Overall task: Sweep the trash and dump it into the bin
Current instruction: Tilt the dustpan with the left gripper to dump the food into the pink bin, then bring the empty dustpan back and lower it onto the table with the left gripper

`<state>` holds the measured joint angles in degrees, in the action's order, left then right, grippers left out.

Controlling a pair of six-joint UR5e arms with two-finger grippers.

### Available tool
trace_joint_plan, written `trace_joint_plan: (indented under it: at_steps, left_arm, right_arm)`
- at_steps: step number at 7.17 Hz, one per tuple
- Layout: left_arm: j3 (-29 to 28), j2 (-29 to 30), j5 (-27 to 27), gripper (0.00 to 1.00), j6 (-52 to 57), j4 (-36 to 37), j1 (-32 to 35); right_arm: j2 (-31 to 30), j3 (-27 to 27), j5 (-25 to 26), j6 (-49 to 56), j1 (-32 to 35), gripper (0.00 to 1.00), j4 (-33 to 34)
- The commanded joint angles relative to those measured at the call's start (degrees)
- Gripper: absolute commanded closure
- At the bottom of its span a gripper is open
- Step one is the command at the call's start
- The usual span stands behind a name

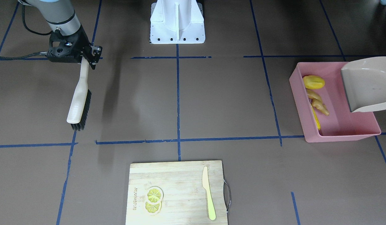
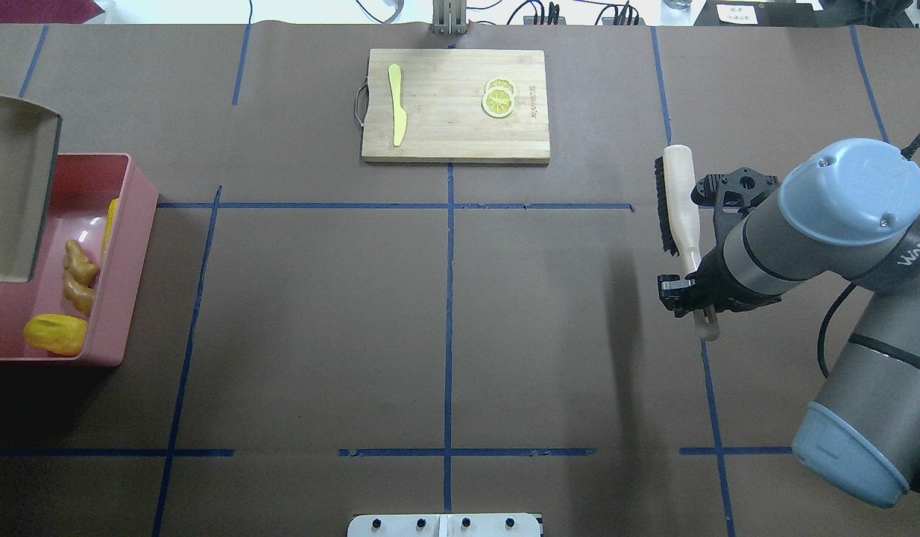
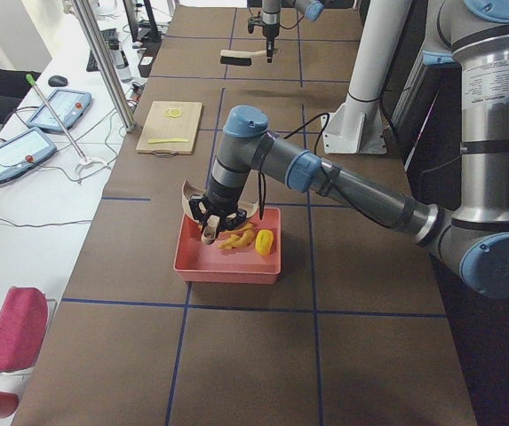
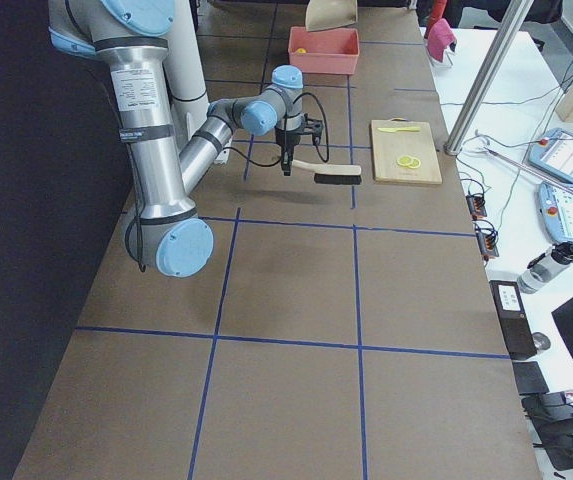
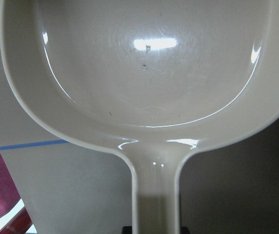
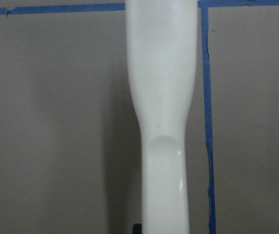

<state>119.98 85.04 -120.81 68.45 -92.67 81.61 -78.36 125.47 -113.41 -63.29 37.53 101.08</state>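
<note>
The pink bin (image 1: 337, 137) stands at the table's left end and also shows in the overhead view (image 2: 128, 261). In it lie the potato-like lump (image 1: 313, 82), the ginger root (image 1: 318, 102) and the corn cob (image 1: 316, 119). My left gripper (image 3: 211, 220) is shut on the handle of the beige dustpan (image 1: 366, 86), held tilted over the bin. The pan (image 5: 149, 73) looks bare in the left wrist view. My right gripper (image 1: 84, 58) is shut on the handle of a brush (image 1: 78, 106), held above the table's right side, bristles black.
A wooden cutting board (image 1: 177, 175) lies at the far middle edge with a pale yellow-green knife (image 1: 208, 193) and lemon slices (image 1: 154, 200). The white robot base (image 1: 177, 25) stands at the near edge. Blue tape lines cross the brown table.
</note>
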Motion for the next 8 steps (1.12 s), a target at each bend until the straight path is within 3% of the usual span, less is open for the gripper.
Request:
trace_joint_plan:
  at_steps: [1,5,6,8]
  left_arm:
    - [0.9,3.5,-7.1,0.76,-12.3,0.6,-6.2]
    - [-1.9,18.5,-4.4,0.74,-31.1,7.1,-33.6]
    - [-3.9,21.4,2.1,0.74,-34.4,6.7,-38.9]
    - [-9.0,27.6,4.6,0.74,-39.1,6.4,-44.3]
  right_arm:
    - [-0.3,-0.1,-0.1,0.3,0.0,1.0,0.0]
    - [0.0,-0.2,0.0,1.2,0.1,1.0,0.0]
    - [0.0,-0.4,0.1,1.2,0.0,1.0,0.0]
    - [-0.1,-0.8,0.1,1.2,0.1,1.0,-2.1]
